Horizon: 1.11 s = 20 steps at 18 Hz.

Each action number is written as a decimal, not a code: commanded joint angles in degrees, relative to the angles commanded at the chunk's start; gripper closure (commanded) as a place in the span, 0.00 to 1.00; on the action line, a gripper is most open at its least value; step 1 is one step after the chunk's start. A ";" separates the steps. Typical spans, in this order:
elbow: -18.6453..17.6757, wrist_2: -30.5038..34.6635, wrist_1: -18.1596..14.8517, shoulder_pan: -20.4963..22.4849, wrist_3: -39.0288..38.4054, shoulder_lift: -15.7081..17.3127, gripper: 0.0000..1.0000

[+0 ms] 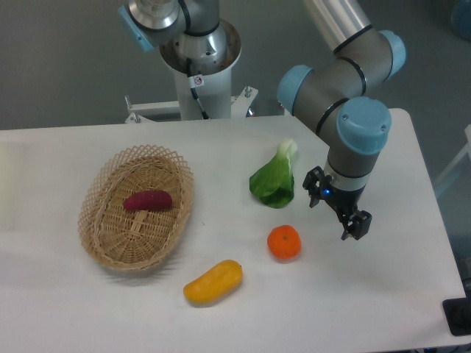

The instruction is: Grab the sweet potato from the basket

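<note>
1. The sweet potato (148, 201) is seen lying on the floor of the basket (103, 243), towards its upper half, with its long axis running roughly left to right; nothing else is seen in the basket.
2. The end effector (337, 209) is held well above the tabletop (66, 309) at the right, well apart from the basket, with its two fingers spread and nothing between them.
3. The reach is judged not yet begun: a long traverse to the left is called for, and height should be kept so that the raised lattice rim is cleared.
4. A descent from straight above is advised, with the fingers turned to close across the short width of the sweet potato near its middle, where the body looks thickest.
5. Care should be taken near the woven floor, since fingertips pressed into the wicker could catch or drag the light basket.
6. The sweet potato appears smooth, oblong and dark magenta-purple; slipping under a shallow grip is judged possible.
7. The basket is oval, light tan and woven, with an open lattice edge.
8. On the tabletop between the end effector and the basket are a leafy green vegetable (274, 180), a round orange (284, 243) and an oblong yellow-orange fruit (213, 282), which should be passed over, not swept.
</note>
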 joint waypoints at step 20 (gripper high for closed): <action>-0.09 -0.79 -0.62 -8.52 -9.83 0.00 0.00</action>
